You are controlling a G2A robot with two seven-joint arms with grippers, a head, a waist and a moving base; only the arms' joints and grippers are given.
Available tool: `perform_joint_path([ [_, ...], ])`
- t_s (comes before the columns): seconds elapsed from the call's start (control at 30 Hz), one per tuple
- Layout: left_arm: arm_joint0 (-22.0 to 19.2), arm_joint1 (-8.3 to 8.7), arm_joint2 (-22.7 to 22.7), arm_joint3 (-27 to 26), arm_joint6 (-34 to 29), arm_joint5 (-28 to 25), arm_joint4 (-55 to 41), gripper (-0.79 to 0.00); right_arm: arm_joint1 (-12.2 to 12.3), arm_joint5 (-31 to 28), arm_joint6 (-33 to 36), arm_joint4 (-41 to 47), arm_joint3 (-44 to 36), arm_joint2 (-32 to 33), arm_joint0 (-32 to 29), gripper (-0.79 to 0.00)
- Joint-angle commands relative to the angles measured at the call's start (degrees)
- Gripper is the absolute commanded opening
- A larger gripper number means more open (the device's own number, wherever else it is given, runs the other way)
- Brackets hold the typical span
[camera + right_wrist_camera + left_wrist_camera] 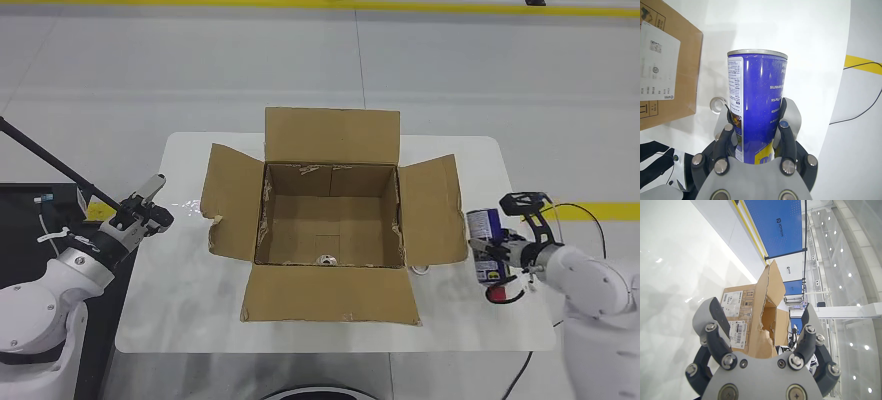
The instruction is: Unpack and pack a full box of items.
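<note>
An open cardboard box (330,225) stands mid-table with all flaps spread, and a small round thing (327,260) lies on its floor. A blue spray can (757,98) with a yellow band sits between the fingers of my right gripper (755,108), which is shut on it just right of the box's right flap (436,208). The can (484,245) lies tilted above the table. My left gripper (761,311) is open with nothing in it, off the table's left edge, and the box's torn left flap (770,298) is ahead of it.
A small roll of clear tape (716,105) lies on the white table (180,300) beside the can, near the box wall (668,75). A black cable (857,111) runs over the floor past the table's right edge. A black pole (50,160) slants at the far left.
</note>
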Motion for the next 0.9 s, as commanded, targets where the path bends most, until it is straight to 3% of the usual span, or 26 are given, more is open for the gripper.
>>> perform_joint_path([
  [0.0,0.0,0.0,0.0,0.0,0.0,0.0,0.0,0.0,0.0,0.3,-0.9,-0.1,1.0,-0.8,-0.3,-0.785],
  [0.57,0.0,0.0,0.0,0.0,0.0,0.0,0.0,0.0,0.1,5.3,-6.7,-1.7,12.8,-7.9,3.9,-0.785],
  [0.63,0.0,0.0,0.0,0.0,0.0,0.0,0.0,0.0,0.2,5.5,-6.9,-1.6,13.1,-8.1,4.1,-0.702],
  [0.87,0.0,0.0,0.0,0.0,0.0,0.0,0.0,0.0,0.5,5.7,-7.6,-1.3,13.0,-8.4,3.8,-0.554],
])
